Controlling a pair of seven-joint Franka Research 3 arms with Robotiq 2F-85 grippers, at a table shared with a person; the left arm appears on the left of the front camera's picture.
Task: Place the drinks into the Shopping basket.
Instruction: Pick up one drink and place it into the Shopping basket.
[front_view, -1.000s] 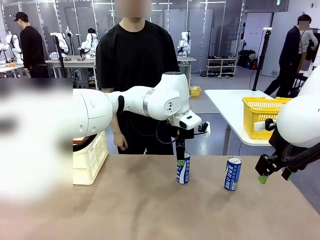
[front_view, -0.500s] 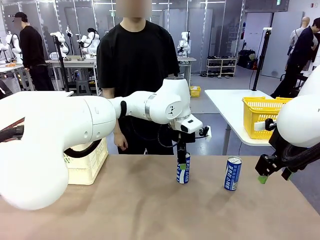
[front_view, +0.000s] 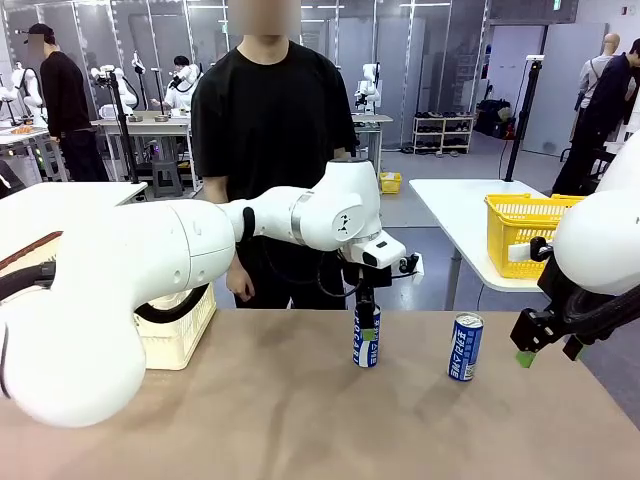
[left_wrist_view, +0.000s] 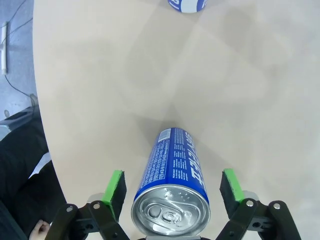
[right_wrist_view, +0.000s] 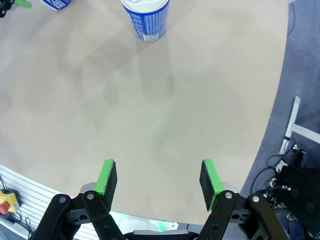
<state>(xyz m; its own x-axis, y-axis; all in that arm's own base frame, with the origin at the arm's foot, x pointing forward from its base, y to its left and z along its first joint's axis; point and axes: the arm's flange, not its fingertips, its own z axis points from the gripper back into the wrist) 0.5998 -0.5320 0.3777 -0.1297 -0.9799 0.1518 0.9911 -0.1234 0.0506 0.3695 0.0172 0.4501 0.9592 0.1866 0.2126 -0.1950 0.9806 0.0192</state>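
L arm, white, comes in from the left & stretches across to mid-tabletop, elbow high, wrist bent so the left gripper (front_view: 366, 316) points straight down over a slim blue metal drink can (front_view: 366, 340) w/ white lettering & silver top. This can stands upright near the far edge of the beige tabletop (front_view: 300, 420), abt midway along it. In the left wrist view the green pads (left_wrist_view: 116, 186) straddle the can, one each side, w/ a thin gap on both sides: jaws apart, not clamped, nothing grasped.

A second blue can (front_view: 465, 347) stands upright to the right of the first, also near the far edge, well apart from both grippers.

R arm hangs by the tabletop's right edge, right gripper (front_view: 548, 352) tilted down twd the table. In its wrist view the fingers (right_wrist_view: 107, 178) are spread wide over bare tabletop near the edge, holding nothing.

The cream-white slotted plastic Shopping basket (front_view: 190, 320) sits at the far-left corner, partly hidden behind the L arm. A person in a black T-shirt (front_view: 270, 120) stands at the far edge.
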